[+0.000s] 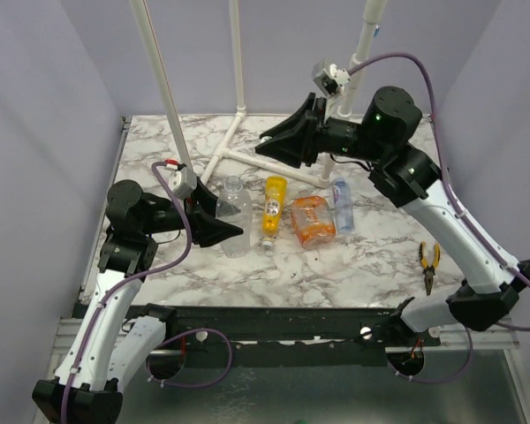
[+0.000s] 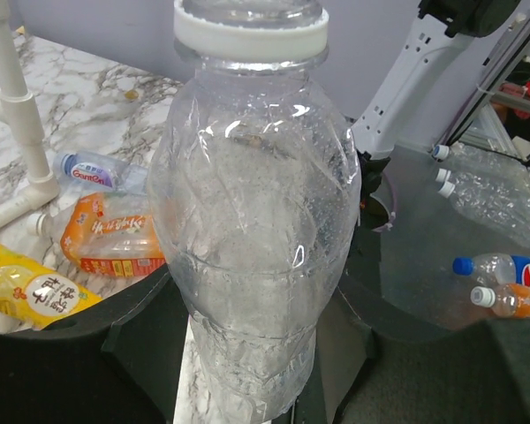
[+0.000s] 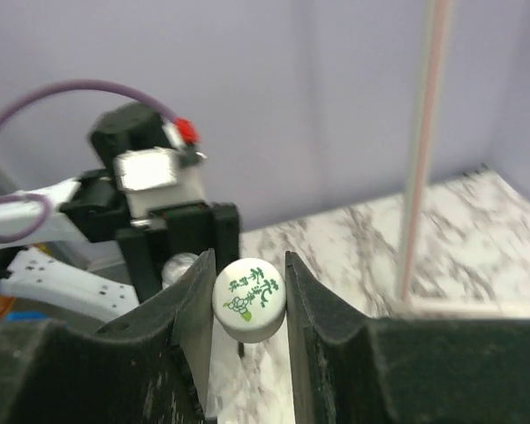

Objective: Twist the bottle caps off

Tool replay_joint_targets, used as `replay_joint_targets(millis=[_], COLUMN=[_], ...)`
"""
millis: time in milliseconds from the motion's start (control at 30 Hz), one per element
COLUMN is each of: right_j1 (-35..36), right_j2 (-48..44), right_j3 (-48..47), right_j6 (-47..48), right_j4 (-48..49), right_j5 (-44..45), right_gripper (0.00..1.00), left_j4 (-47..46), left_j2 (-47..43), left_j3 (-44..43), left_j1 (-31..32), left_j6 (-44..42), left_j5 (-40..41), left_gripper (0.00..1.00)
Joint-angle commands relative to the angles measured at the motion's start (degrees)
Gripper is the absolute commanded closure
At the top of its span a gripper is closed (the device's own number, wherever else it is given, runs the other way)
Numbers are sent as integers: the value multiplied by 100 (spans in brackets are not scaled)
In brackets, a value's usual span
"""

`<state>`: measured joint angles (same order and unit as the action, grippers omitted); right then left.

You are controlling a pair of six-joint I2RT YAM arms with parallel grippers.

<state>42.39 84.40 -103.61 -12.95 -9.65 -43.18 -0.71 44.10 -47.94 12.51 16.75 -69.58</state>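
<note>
**A:** Start at the near edge. What's at 4 o'clock?

**B:** Pliers (image 1: 428, 265) lying on the table (image 1: 371, 256), well apart from the bottles. They look idle to me.

**A:** And at 8 to 9 o'clock?

**B:** The left gripper (image 1: 223, 225) is clamped around the belly of the clear bottle (image 2: 247, 221), one finger on each side. I'd say it is there as a vice, so the body can't spin while the top is turned. A white band (image 2: 250, 35) rings the bottle's top. I can't tell if that is a seated cap or just the neck.

**A:** Does its base rest on the marble?

**B:** I can't tell.

**A:** Further in?

**B:** Three bottles lie side by side at the centre, running towards 3 o'clock: the yellow-orange bottle (image 1: 273, 210), the squat orange bottle (image 1: 313, 221) and the blue-labelled bottle (image 1: 342, 205). No gripper touches them. They seem to be waiting in easy reach of both arms. The last two show pale ends that look like caps in place.

**A:** And at 12 o'clock?

**B:** The right gripper (image 1: 269, 141) is raised off the table, its fingers pinching a small white cap (image 3: 249, 299) with a green print by its rim. The cap is free of any bottle, so at least one is off. Holding it high keeps it clear of the bottle mouth. Setting it down seems the likely next job.

**A:** Beyond that?

**B:** The white pipe frame (image 1: 238, 141), untouched.
</note>
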Motion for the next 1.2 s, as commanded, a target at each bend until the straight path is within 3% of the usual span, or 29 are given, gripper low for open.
replay_joint_targets(millis=[0, 133, 267, 367, 700, 1167], right_j1=[-226, -641, -1239, -1285, -1287, -1287], right_j2=[-804, -1641, -2335, -2629, -2347, -1765], right_j3=[1238, 3037, 4452, 5191, 6662, 7632], right_j6=[-45, -757, -1689, -2228, -4023, -4399], right_j4=[-856, -1218, -1448, -1529, -1936, -962], right_j5=[2639, 4757, 5501, 5950, 6187, 5820], right_gripper=[99, 100, 99, 99, 99, 99], left_j4=[516, 647, 665, 670, 713, 717], left_j2=[-228, -349, -329, -310, -277, -143], left_j3=[62, 184, 196, 180, 127, 98], left_j1=[10, 15, 21, 24, 23, 24], left_j6=[-797, -1119, -1155, -1155, -1209, -1273], left_j5=[246, 491, 510, 524, 586, 620], left_gripper=[95, 95, 95, 95, 95, 95])
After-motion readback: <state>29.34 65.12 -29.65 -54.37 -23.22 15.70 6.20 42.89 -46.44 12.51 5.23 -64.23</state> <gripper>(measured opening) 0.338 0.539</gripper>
